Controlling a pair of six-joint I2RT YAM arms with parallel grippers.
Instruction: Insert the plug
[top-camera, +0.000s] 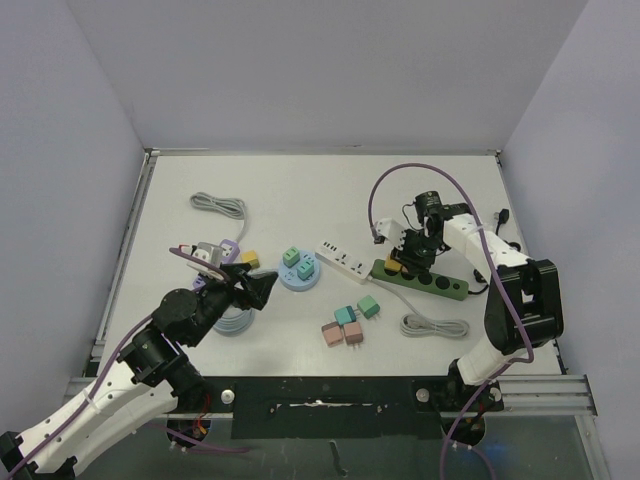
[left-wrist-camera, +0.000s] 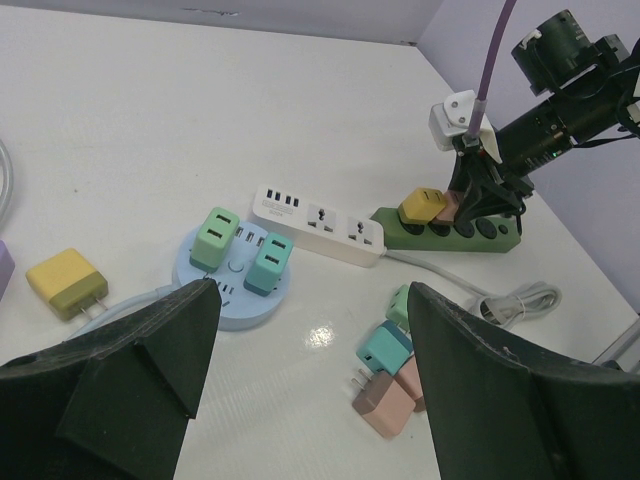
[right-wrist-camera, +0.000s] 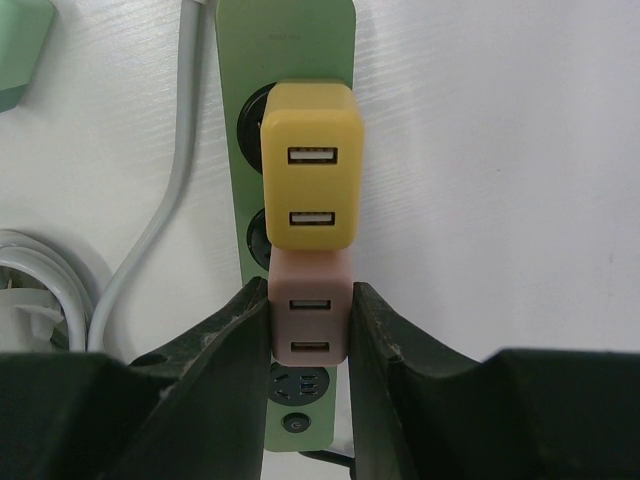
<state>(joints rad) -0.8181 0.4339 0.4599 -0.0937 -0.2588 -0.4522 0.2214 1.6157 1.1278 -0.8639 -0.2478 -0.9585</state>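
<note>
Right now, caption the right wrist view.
Right gripper shut on a pink two-port USB charger plug over the green power strip, beside a yellow charger plug.

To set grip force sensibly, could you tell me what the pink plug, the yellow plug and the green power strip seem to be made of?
The pink plug looks like matte moulded plastic: even colour, rounded edges. The yellow plug looks the same, with a faint sheen. The green power strip is probably hard plastic too, smooth and satin.
</note>
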